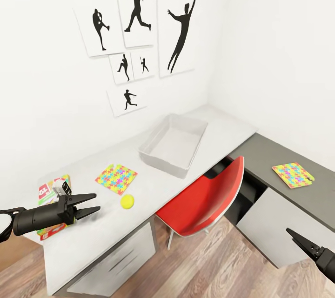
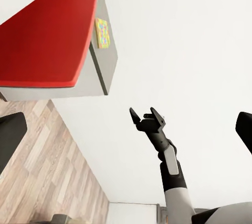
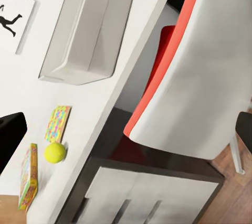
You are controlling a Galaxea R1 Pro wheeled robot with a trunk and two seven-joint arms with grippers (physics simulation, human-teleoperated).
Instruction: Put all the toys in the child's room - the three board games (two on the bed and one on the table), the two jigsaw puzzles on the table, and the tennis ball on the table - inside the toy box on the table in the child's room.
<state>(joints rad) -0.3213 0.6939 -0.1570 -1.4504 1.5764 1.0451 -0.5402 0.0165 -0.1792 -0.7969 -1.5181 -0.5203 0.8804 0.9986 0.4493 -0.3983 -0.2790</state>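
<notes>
At the near left end of the surface (image 1: pixel 83 242), the left gripper (image 1: pixel 88 205) is hovering low with its two fingers apart and nothing between them. Just behind it a board game (image 1: pixel 50 195) is lying flat, red, white and green print showing, partly hidden by the arm. Judgement: a stiff cardboard box, light, too wide to pinch across its face; best taken by a long edge, or slid toward the surface's front lip first.

Further right, a jigsaw puzzle (image 1: pixel 116 178) is lying flat, well back from the edge. Likely thin, rigid and hard to get a finger under; dragging it to an edge looks easier. Near it, closer to the front lip, the tennis ball (image 1: pixel 127 201) is sitting free. Light, fuzzy, grippy, but prone to rolling off if nudged; a top-down pinch across its middle seems safest.

Beyond, the toy box (image 1: pixel 173 144) is standing open and empty against the wall, low walls giving easy entry from above.

The red chair (image 1: pixel 209 200) is tucked under the surface, crowding the approach from the front. On the darker side wing, a second puzzle (image 1: pixel 293 175) is lying near its front edge. The right gripper (image 1: pixel 304 243) is hanging low over the floor; its fingers are apart.
</notes>
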